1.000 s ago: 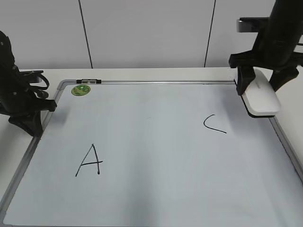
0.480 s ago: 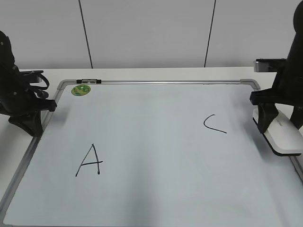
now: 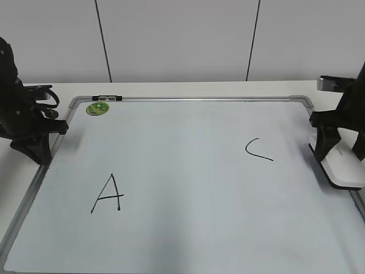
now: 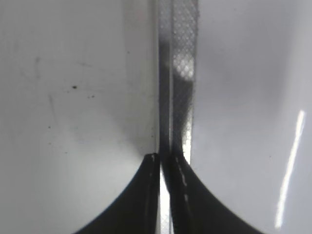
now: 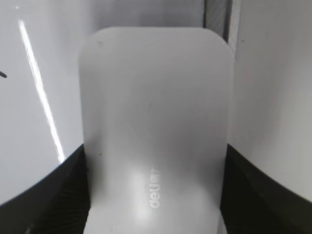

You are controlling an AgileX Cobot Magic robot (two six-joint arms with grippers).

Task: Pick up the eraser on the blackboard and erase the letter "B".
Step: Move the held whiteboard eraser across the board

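The right gripper (image 3: 341, 149) clamps the white rounded plastic eraser (image 3: 344, 165) at the grey-framed whiteboard's (image 3: 188, 99) right edge, presumably to set it down, B already gone.

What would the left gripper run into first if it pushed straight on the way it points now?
Probably the grey frame of the blackboard. In the left wrist view the left gripper has its fingers closed together, pointing down at that frame strip with nothing between, though depth is hard to judge.

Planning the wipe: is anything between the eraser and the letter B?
No B shows on the blackboard; only an A and a C. The right gripper holds the eraser at the right edge.
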